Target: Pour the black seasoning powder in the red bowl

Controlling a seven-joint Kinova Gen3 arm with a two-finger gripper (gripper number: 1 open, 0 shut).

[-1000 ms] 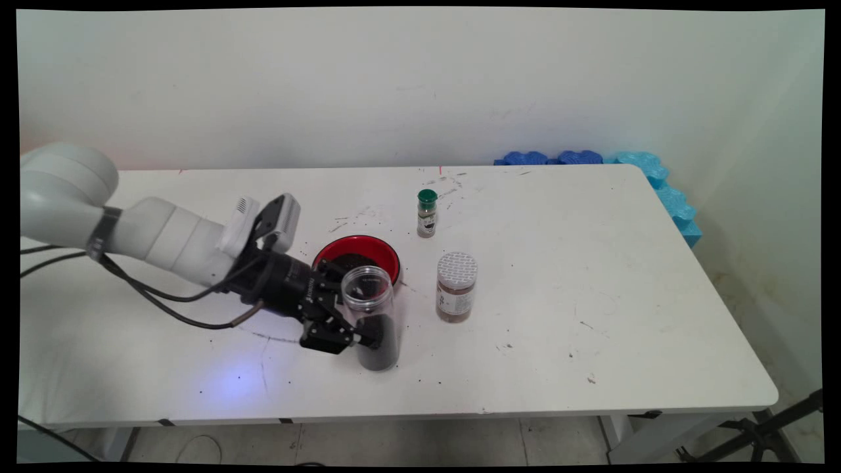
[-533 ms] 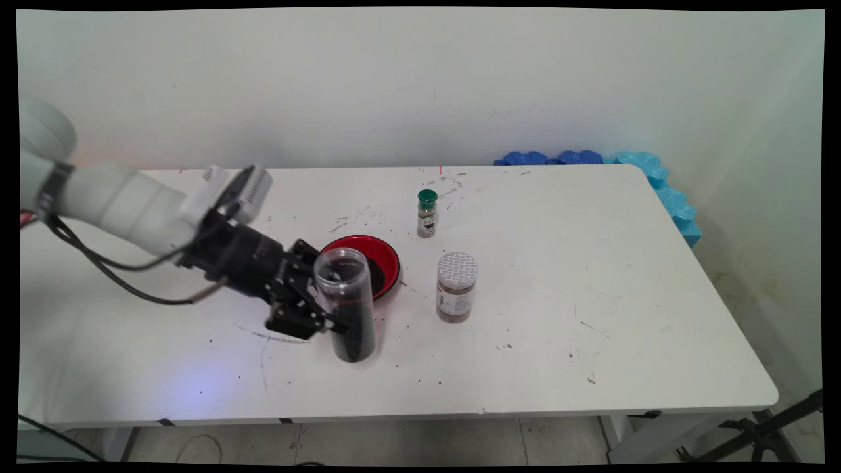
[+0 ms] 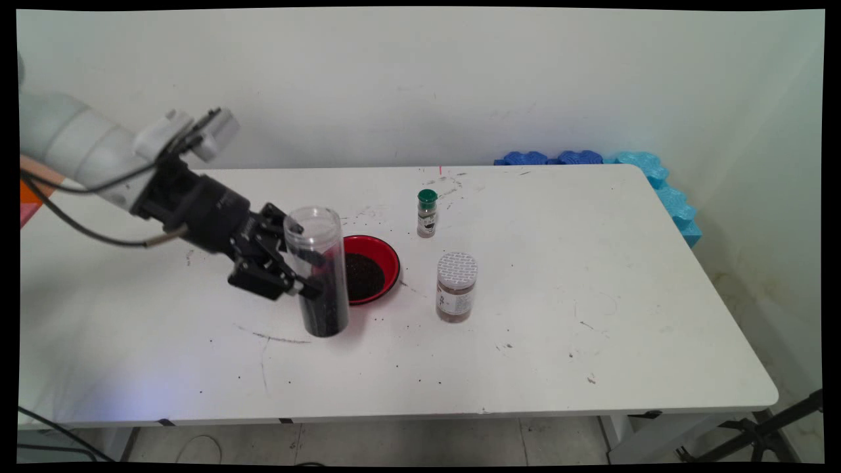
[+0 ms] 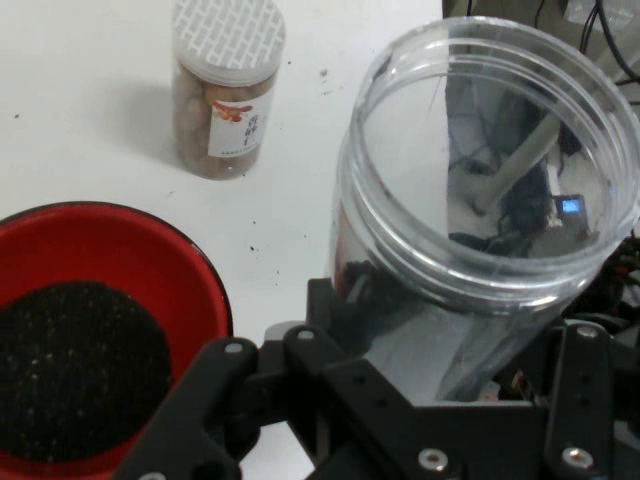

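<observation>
Gripper (image 3: 299, 266) is clamped around the middle of a clear plastic jar (image 3: 318, 269), fingers closed to the jar's width, holding it upright and seemingly lifted off the white table (image 3: 558, 315). Looks light but smooth, so probably slippery; the open mouth and dark granules at the bottom mean tilting could spill. Red bowl (image 3: 368, 266) of dark granules sits just beyond the jar, with a lidded brown spice jar (image 3: 456, 287) further out.
</observation>
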